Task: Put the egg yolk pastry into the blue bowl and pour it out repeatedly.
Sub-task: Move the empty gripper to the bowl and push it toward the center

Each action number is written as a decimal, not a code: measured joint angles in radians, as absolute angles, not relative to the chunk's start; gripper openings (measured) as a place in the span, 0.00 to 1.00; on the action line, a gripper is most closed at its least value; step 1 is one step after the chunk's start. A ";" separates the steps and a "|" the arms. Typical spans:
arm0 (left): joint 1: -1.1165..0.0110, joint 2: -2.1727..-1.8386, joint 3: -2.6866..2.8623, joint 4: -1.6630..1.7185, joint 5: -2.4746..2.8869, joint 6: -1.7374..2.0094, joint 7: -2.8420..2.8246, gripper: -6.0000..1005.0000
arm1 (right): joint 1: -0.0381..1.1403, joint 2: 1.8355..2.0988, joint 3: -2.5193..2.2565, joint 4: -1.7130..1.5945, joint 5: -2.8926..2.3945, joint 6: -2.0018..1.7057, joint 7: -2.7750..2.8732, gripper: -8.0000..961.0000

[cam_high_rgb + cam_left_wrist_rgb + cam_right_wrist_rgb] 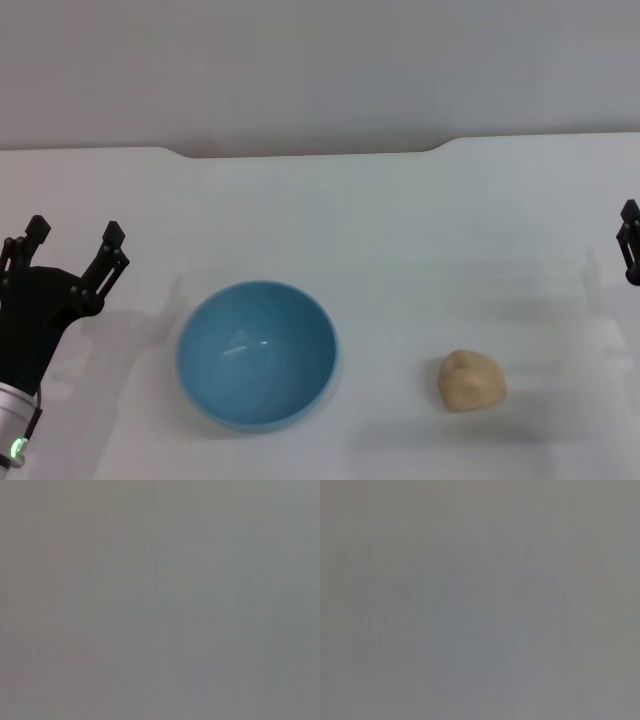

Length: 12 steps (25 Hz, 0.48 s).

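The light blue bowl (257,355) stands upright and empty on the white table, left of centre near the front. The egg yolk pastry (471,381), a lumpy tan ball, lies on the table to the bowl's right, apart from it. My left gripper (75,240) is at the left edge, left of the bowl, open with nothing between its fingers. At the far right edge only a sliver of my right gripper (629,243) shows, well clear of the pastry. Both wrist views show only plain grey surface.
The white table (400,220) stretches back to a grey wall, with a notched far edge (310,152).
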<state>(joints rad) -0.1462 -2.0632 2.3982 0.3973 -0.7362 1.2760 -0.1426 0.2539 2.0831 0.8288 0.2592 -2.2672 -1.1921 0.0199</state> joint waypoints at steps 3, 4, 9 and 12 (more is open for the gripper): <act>-0.148 -2.063 2.401 0.397 -0.736 1.276 -0.143 0.87 | 0.257 2.083 0.832 0.259 -2.267 -1.192 0.020 0.48; -0.149 -2.063 2.401 0.397 -0.736 1.276 -0.143 0.87 | 0.258 2.083 0.833 0.259 -2.267 -1.192 0.020 0.48; -0.151 -2.064 2.401 0.397 -0.736 1.276 -0.143 0.87 | 0.269 2.082 0.837 0.258 -2.266 -1.192 0.020 0.48; -0.153 -2.065 2.397 0.398 -0.736 1.276 -0.145 0.87 | 0.277 2.081 0.838 0.256 -2.266 -1.192 0.020 0.48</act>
